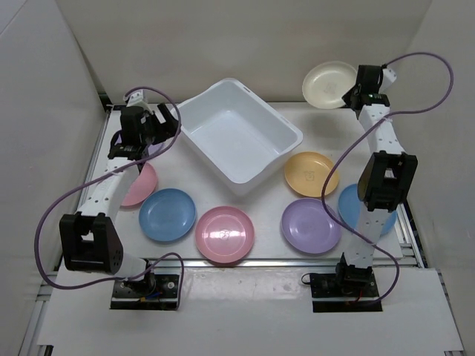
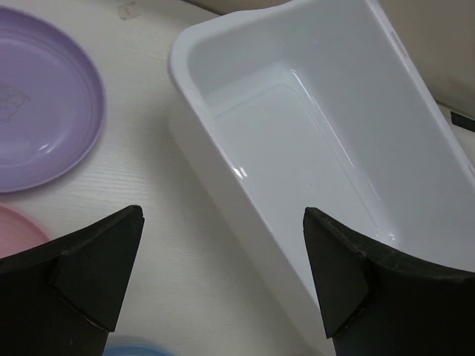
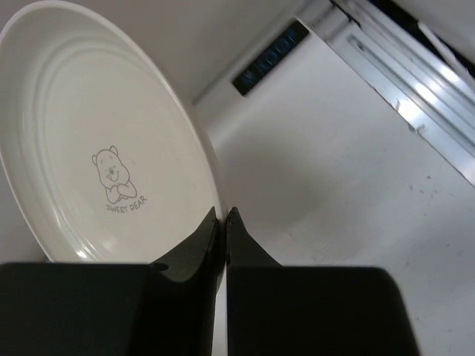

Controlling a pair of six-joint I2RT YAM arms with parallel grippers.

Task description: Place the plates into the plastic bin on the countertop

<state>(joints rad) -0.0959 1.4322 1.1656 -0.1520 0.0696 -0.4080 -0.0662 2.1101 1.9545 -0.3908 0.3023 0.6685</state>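
Observation:
The white plastic bin (image 1: 241,133) stands empty and askew at the back middle of the countertop (image 1: 267,200). My right gripper (image 1: 350,95) is shut on the rim of a cream plate (image 1: 329,84) and holds it tilted above the far right corner; the right wrist view shows the jaws (image 3: 223,213) pinching that plate (image 3: 96,148). My left gripper (image 1: 167,122) is open and empty beside the bin's left end; in the left wrist view (image 2: 223,213) it hovers over the bin's wall (image 2: 312,141). A purple plate (image 2: 37,111) lies just beyond it.
Flat on the countertop lie a yellow-orange plate (image 1: 312,173), a purple plate (image 1: 310,226), a pink plate (image 1: 225,234), a blue plate (image 1: 168,215), a pink plate (image 1: 141,185) partly under the left arm and a blue plate (image 1: 349,204) behind the right arm. Walls enclose three sides.

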